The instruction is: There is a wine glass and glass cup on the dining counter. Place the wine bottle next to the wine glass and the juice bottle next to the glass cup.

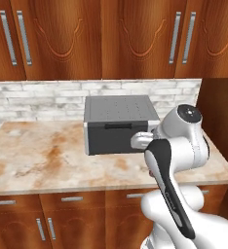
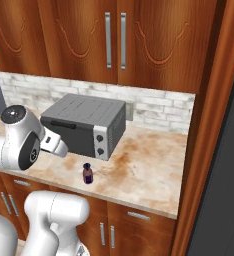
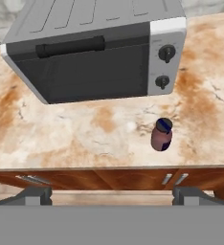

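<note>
Hand view gives us the small squat reddish juice bottle with its dark cap, upright on the marbled beige stone counter, near the front edge, just before the grey toaster oven at its knob end. Our two-finger gripper hangs spread wide, holding nothing.

Juice bottle: small, squat, maroon w/ dark cap. Stood upright on marbled beige-orange stone top, near front edge, just in front of the oven's knob end, not touching it. In hand view it sat right of centre, seen from above.
</note>
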